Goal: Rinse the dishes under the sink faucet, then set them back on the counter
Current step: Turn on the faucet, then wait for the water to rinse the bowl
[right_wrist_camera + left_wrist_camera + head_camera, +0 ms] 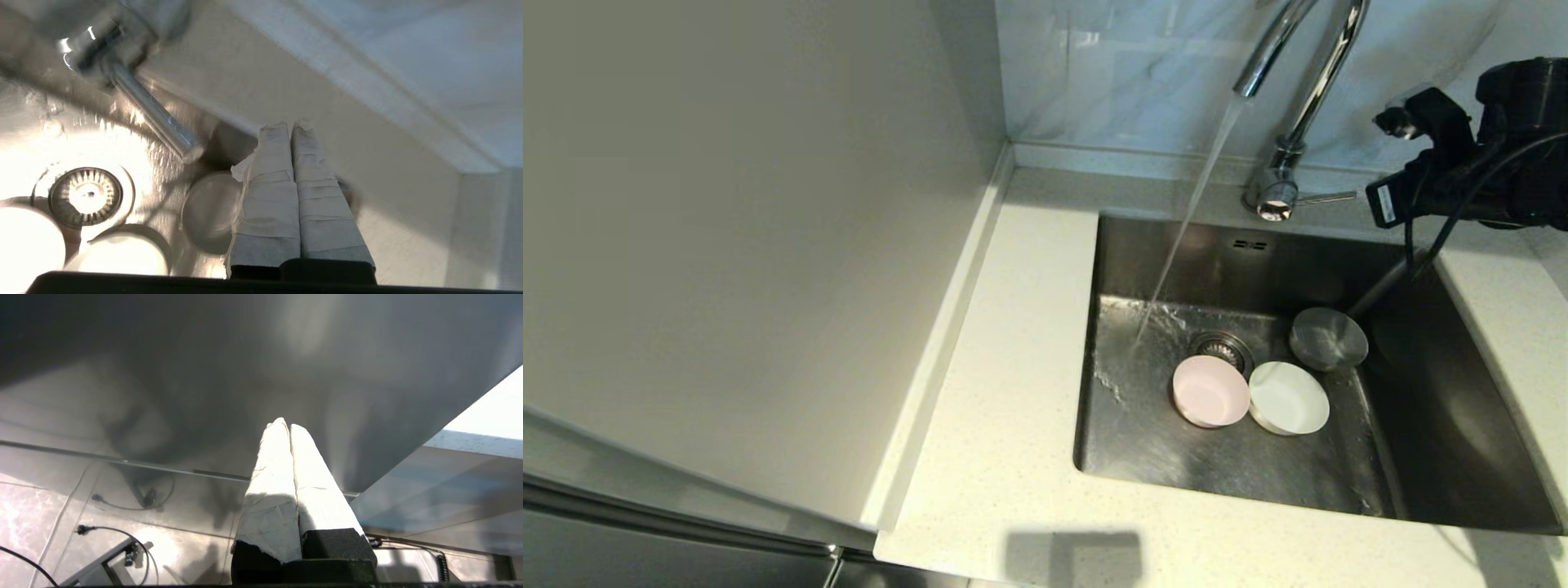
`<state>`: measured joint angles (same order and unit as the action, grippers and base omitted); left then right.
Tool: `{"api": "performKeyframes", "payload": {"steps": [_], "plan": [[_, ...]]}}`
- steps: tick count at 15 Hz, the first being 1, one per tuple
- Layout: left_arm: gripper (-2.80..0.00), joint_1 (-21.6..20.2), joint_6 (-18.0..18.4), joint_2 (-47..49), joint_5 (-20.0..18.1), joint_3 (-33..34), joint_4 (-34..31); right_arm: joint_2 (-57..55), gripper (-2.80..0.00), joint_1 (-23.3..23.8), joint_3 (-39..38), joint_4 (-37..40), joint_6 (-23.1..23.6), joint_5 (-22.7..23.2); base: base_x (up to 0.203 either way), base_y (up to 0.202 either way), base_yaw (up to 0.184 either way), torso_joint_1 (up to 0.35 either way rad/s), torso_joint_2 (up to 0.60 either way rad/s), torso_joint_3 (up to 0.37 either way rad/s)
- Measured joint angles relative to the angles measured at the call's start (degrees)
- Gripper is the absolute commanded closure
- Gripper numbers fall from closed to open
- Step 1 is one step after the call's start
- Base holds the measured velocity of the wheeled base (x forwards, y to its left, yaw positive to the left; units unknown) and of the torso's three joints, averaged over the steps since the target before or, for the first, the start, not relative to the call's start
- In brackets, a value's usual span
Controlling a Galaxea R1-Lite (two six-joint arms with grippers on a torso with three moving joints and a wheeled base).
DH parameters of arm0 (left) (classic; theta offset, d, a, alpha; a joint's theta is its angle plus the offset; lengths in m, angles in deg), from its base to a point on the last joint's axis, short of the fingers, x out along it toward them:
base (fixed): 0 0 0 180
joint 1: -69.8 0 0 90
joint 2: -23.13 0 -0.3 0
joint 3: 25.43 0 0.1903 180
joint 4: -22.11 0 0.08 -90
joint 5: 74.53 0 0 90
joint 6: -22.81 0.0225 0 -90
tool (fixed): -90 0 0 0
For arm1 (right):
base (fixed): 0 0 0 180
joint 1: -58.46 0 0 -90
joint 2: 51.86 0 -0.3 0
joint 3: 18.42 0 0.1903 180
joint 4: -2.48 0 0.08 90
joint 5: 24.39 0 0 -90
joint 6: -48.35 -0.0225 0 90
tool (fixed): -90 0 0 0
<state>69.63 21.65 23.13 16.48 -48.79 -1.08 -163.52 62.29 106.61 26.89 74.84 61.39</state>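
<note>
- A pale speckled stone bench [1021, 392] holds a deep steel sink [1445, 425], with a plain beige wall panel [727, 245] on the robot's left and a marbled wall [1111, 73] behind.
- The tall shiny faucet [1311, 90] stands at the back of the sink. Its thin side lever [1327, 197] sticks out toward the robot's right.
- Water [1188, 216] runs from the spout and hits the sink floor left of the round drain [1223, 349].
- Three small bowls lie in the sink, none on the bench.
- One pink bowl [1210, 390] sits just in front of the drain, and it touches one white bowl [1288, 397] on its right.
- One grey bowl [1328, 338] sits behind the white one, near the sink's right wall. No water falls on any bowl.
- The right tool [291, 124] hangs above the sink's back right corner, near the lever. Its two taped fingers [267, 192] are pressed together and hold nothing.
- In the right wrist view, the fingers cover part of the grey bowl.
- The left tool [284, 424] is parked down low, away from the sink, over a shiny tiled floor [36, 506] with a black cable [122, 535]. Its fingers are pressed together too, with nothing between them.
</note>
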Motion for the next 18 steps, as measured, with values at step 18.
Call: {"api": "performKeyframes", "payload": {"steps": [18], "plan": [[0.00,0.15,-0.04,0.00,0.00,0.00,-0.02,47.06,0.00,9.19,-59.15,1.16,-9.81,-0.49,0.000,0.000,0.000,0.000,0.00,0.000]]}}
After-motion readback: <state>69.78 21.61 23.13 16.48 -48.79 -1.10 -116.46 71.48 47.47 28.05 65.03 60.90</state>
